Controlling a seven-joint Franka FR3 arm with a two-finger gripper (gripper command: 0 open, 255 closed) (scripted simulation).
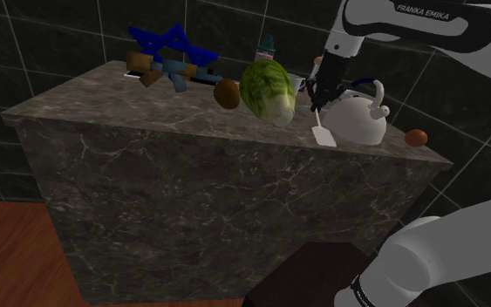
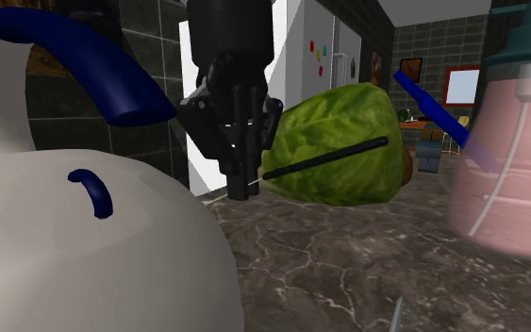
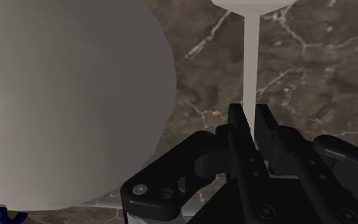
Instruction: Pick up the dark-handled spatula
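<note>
Dark marble desk (image 1: 191, 183) before a black tiled wall. Jaws clenched on the spatula (image 3: 250, 70) at its thin pale shaft, blade out toward the desk's front edge, dark handle pointing back at the lettuce (image 2: 343, 141). White kettle (image 1: 358, 118) just beside. Likely trouble: shaft swivelling in so narrow a pinch and the blade drooping; nudging the kettle or snagging the handle on the lettuce while rising.
</note>
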